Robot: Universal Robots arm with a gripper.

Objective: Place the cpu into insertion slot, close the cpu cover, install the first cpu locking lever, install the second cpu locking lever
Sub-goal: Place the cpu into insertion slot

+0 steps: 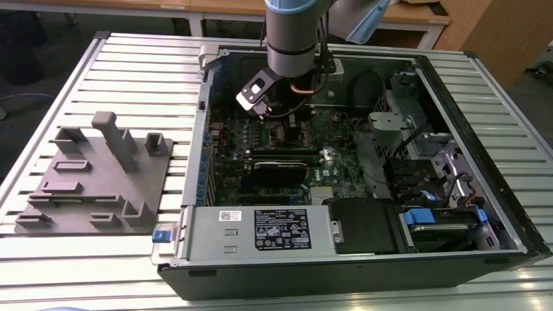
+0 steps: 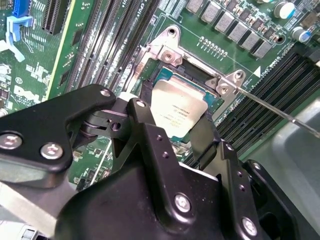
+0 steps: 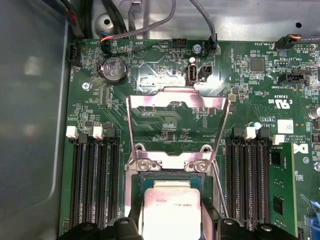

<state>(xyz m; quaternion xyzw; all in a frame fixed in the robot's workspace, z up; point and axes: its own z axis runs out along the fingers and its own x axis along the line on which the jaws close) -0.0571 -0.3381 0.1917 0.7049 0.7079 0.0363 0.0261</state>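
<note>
On the exterior view's left, a grey fixture plate (image 1: 95,188) sits on the slatted table (image 1: 129,58). To its right is the open computer case (image 1: 346,265). The gripper (image 2: 172,125) is down inside it, jaws closed to chip width on the cpu (image 3: 172,210), right over the insertion slot (image 3: 175,176). The cpu cover (image 3: 177,102) stands flipped back, open.

My arm (image 1: 294,39) comes down almost vertically from above the cpu (image 2: 175,106), its grey column ending in the wrist (image 1: 292,72) directly over the chip. A small camera block (image 1: 256,96) is bolted to the wrist, off to one side of the cpu. Below that, the gripper (image 2: 177,127) points down at the cpu. Its two black fingers (image 2: 146,132) straddle the cpu, pressed against opposite edges and gripping it.
</note>
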